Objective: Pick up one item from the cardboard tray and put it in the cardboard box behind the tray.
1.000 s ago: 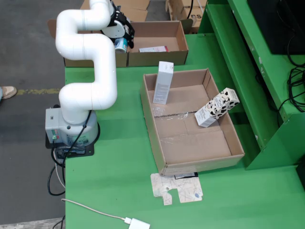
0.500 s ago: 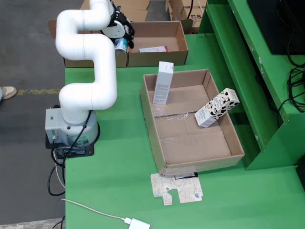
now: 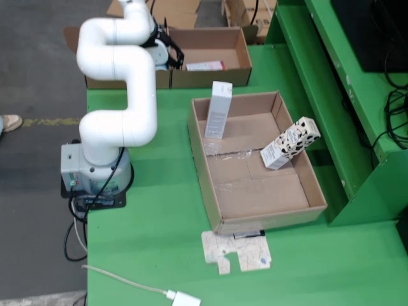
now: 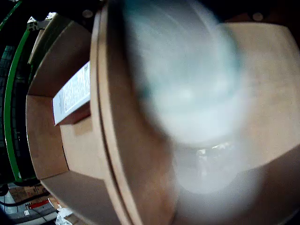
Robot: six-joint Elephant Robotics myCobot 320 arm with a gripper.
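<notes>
The cardboard tray (image 3: 207,166) lies on the green table. In it a tall white carton (image 3: 218,109) stands at the back and a cow-patterned carton (image 3: 290,143) leans at the right. Behind it stand two open cardboard boxes; the right one (image 3: 210,78) holds a flat red-and-white pack (image 3: 205,65). My gripper (image 3: 169,54) hangs over the wall between the two boxes, partly hidden by the arm. In the wrist view a blurred pale blue-white item (image 4: 187,93) fills the frame close to the camera, held above the box without the flat pack. The flat pack (image 4: 72,91) shows at the left.
The arm's base (image 3: 95,172) stands at the table's left edge. A flat printed cardboard piece (image 3: 237,252) lies in front of the tray. A white cable and plug (image 3: 178,296) lie at the front. A green frame (image 3: 331,95) borders the right side.
</notes>
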